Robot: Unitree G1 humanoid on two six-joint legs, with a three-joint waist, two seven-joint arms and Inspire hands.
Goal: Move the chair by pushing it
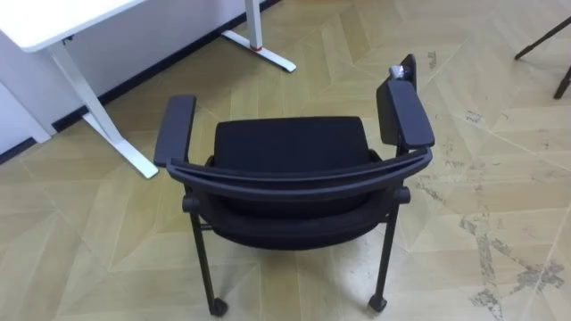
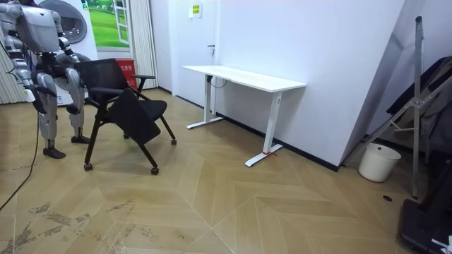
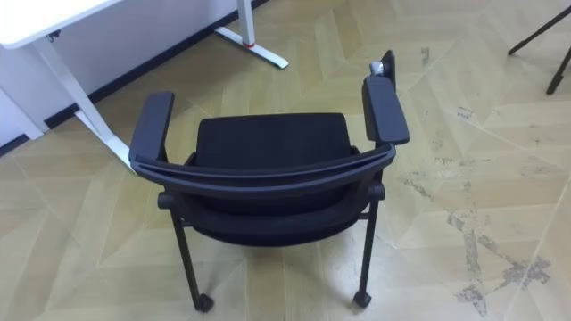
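Eye views, left to right: white bench (image 1: 53,22) at upper left by the wall, with one foot (image 1: 259,49) running out onto the wood floor (image 1: 107,259). The chair (image 1: 290,147) sits dead centre right below us, apart from the bench, with its curved back rail (image 1: 294,174) nearest. The left armrest (image 1: 175,127) and right armrest (image 1: 404,111) point away from us, and the two rear casters (image 1: 217,306) are on the floor. Right of the chair we see grey scuff marks (image 1: 486,241), and dark stand legs (image 1: 544,40) at top right. In the room view the robot stands at the far left, just behind the chair's back. The bench is well to the right of the chair, then a white bin (image 2: 378,162) and a folded metal frame (image 2: 417,99). We cannot tell how the left hand or right hand is set.
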